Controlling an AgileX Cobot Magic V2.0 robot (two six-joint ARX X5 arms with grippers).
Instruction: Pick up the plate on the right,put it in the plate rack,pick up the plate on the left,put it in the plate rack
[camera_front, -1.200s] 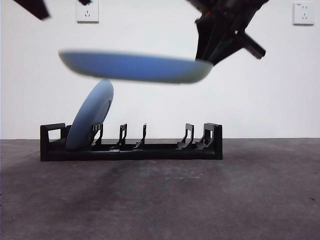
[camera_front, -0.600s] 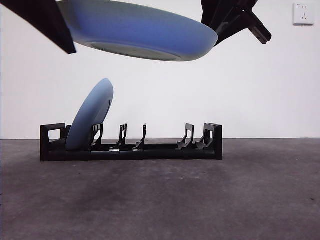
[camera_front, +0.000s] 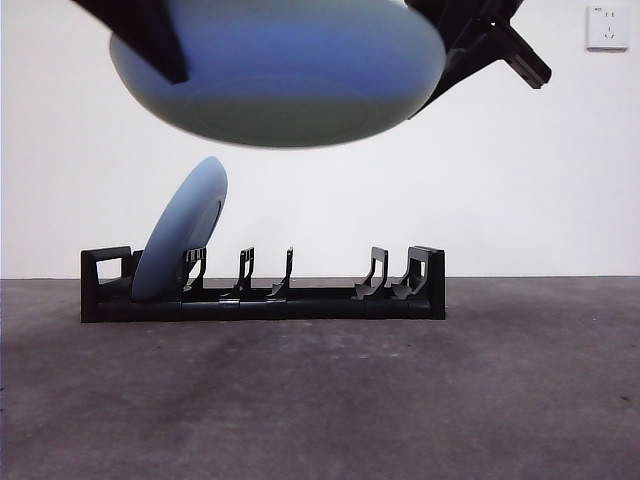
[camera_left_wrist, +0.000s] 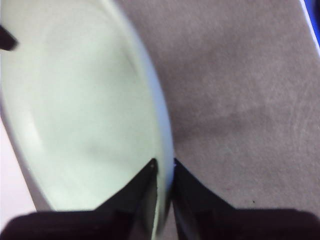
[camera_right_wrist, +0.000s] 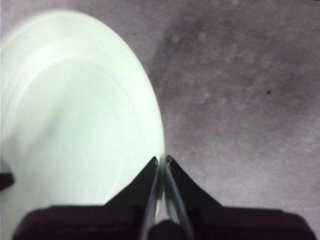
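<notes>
High above the plate rack (camera_front: 262, 292), both pincers pinch one blue plate (camera_front: 280, 75) by opposite rims: left pincer (camera_left_wrist: 163, 167), right pincer (camera_right_wrist: 162, 161). A second plate (camera_front: 180, 230) leans in the rack's left end.

One plate (camera_front: 180, 232) stands in the rack's (camera_front: 262, 298) left end; another plate (camera_front: 280, 75) hangs above.

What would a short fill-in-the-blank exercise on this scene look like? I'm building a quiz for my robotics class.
1. The number of plates already in the rack is ____.
2. The racked plate leans at the rack's ____ end in the front view.
3. The lifted plate is gripped by ____ grippers, left and right.
4. The lifted plate hangs ____ the rack.

Missing words: one; left; two; above
</notes>
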